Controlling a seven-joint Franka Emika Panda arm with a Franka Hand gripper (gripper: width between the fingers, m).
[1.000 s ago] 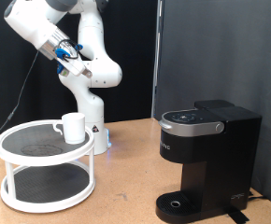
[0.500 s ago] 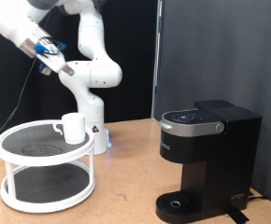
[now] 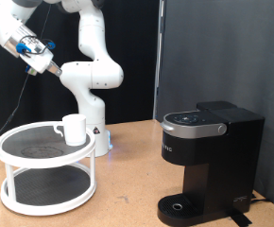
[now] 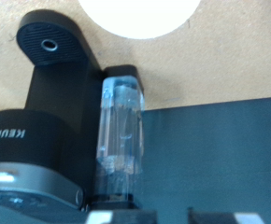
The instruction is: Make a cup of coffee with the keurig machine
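The cup [image 3: 74, 129] is a white mug. It stands upright on the top tier of a white two-tier round stand [image 3: 44, 176] at the exterior view's left. The keurig machine [image 3: 208, 161] is black and stands at the right with its lid down; its drip tray [image 3: 180, 206] is bare. The wrist view shows the machine from above [image 4: 42, 103], with its clear water tank [image 4: 117, 140]. My gripper [image 3: 48, 61] hangs high at the exterior view's upper left, well above the cup and far from the machine. Its fingers stand apart and hold nothing.
The robot's white base [image 3: 92, 104] stands behind the stand. A dark grey panel [image 3: 222, 47] closes off the back right. A pale round shape [image 4: 135, 14] lies on the tan table [image 4: 220, 56] in the wrist view.
The arm has swung towards the exterior view's left, carrying the gripper further from the machine. The cup, stand and machine have not moved.
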